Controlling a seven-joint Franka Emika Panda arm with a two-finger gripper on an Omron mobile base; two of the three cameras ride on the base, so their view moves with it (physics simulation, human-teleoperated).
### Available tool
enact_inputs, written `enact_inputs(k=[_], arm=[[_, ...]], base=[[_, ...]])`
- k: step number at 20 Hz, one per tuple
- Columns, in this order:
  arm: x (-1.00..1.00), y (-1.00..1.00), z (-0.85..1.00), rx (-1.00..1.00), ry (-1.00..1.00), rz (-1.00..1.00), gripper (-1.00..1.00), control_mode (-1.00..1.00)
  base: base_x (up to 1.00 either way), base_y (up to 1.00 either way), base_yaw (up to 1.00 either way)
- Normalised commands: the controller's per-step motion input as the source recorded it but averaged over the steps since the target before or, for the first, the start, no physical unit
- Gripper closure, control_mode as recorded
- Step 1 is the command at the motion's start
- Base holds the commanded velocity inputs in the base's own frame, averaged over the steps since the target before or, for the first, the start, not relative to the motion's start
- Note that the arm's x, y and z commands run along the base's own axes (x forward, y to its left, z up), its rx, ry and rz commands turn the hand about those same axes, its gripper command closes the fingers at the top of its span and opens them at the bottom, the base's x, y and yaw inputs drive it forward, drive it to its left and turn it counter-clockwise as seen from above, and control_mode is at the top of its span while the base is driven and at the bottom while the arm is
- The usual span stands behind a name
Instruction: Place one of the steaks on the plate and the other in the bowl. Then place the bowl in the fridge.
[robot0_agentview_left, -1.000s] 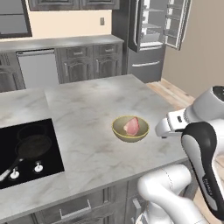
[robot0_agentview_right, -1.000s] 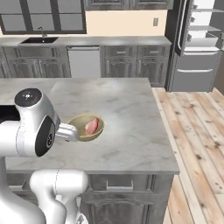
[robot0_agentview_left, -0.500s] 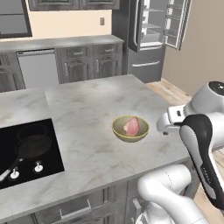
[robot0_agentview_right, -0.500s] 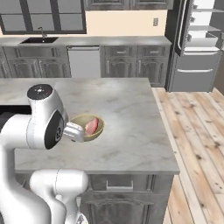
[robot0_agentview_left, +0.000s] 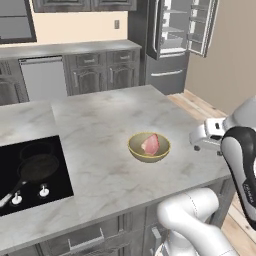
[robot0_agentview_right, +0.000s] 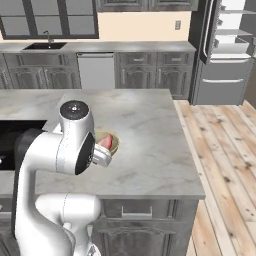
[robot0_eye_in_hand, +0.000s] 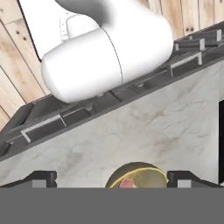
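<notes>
I read the island left to right. At its left edge a black pan (robot0_agentview_left: 37, 167) rests on the cooktop (robot0_agentview_left: 30, 175), off-task and away from the work. Toward the front right corner sits the bowl (robot0_agentview_left: 149, 147), upright on bare marble, with one steak (robot0_agentview_left: 150, 144) lying in it; I judge that half of the sorting done and the bowl set there within easy reach for pickup. In the hand view the bowl (robot0_eye_in_hand: 137, 176) shows between the fingertips, and the gripper (robot0_eye_in_hand: 111, 177) stands wide with nothing held. Beyond the far right corner the fridge (robot0_agentview_left: 172, 45) has its doors open, ready for the bowl.
</notes>
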Motion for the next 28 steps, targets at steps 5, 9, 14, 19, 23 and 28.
enact_inputs(k=[5,9,14,19,23,28], arm=[[0.54,0.02,-0.10,0.00,0.01,0.00,-1.00,-1.00],[0.41,-0.03,-0.27,0.04,0.01,0.00,-1.00,-1.00],[0.38,-0.09,-0.38,0.05,0.01,0.00,-1.00,-1.00],[0.37,-0.05,-0.35,0.04,0.01,0.00,-1.00,-1.00],[0.40,0.00,-0.33,0.00,0.04,0.00,-1.00,-1.00],[0.40,0.00,-0.29,0.00,0.06,0.00,-1.00,-1.00]], base=[[0.00,0.00,0.00],[0.00,0.00,0.00],[0.00,0.00,0.00],[0.00,0.00,0.00],[0.00,0.00,0.00],[0.00,0.00,0.00]])
